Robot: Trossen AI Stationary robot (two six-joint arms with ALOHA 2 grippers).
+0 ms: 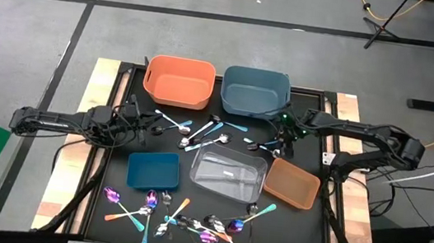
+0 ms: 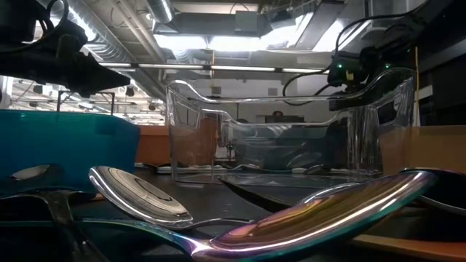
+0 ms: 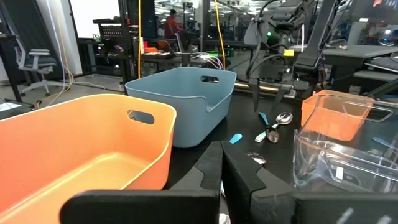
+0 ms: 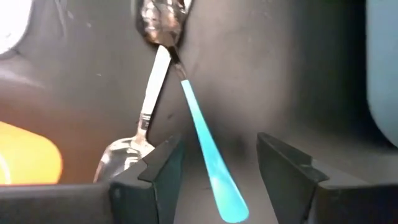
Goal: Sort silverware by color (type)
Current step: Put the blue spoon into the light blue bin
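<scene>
Right end effector (image 4: 214, 165) spread apart over a teal-handled spoon (image 4: 208, 149) on the bench (image 1: 324, 160), at 2 o'clock from the clear bin (image 1: 228, 173) (left end effector (image 1: 148, 126) closed, empty).

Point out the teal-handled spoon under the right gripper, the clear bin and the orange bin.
teal-handled spoon (image 4: 208, 149): right wrist view, on its handle.
clear bin (image 1: 227, 173): high view, on its floor.
orange bin (image 1: 179, 81): high view, on its floor.

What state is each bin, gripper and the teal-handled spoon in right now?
Orange bin: empty.
Blue-grey bin: empty.
Clear bin: upright.
Left gripper: shut, holding nothing visible.
Right gripper: fingers open, straddling the spoon.
Teal-handled spoon: flat on the table, ungrasped.
</scene>
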